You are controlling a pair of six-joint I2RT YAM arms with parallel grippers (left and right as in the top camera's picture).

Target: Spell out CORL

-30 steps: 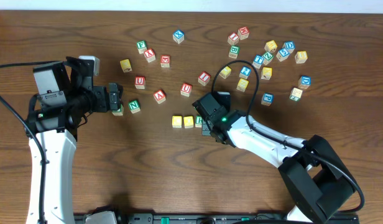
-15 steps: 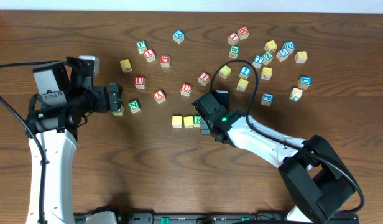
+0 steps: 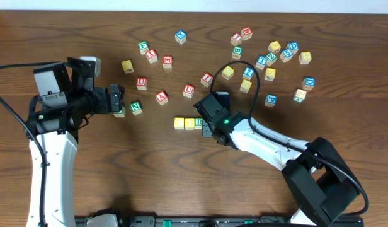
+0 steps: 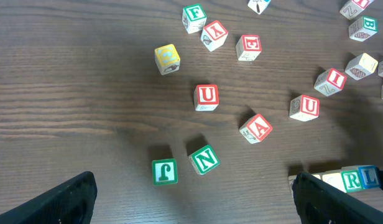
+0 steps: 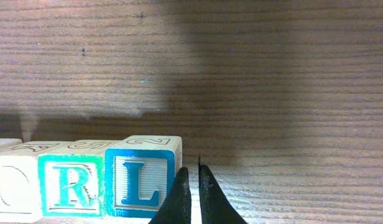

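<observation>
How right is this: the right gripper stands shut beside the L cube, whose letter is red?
Not quite. The right wrist view shows the L cube with a blue letter, not red. The right gripper does stand shut beside it.

Robotics lab: left arm [image 3: 52, 148], right arm [image 3: 269, 144] flank a wooden table [image 3: 150, 183].

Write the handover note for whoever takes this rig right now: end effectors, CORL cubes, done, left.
Left end effector: open, empty, away from the row.
Right end effector: shut, empty, tips at the L cube's right edge.
Row, left to right: outer yellow cube, inner yellow cube, R cube, L cube, side by side.
Done: row looks laid. Left: raise right arm, confirm the yellow letters.
</observation>
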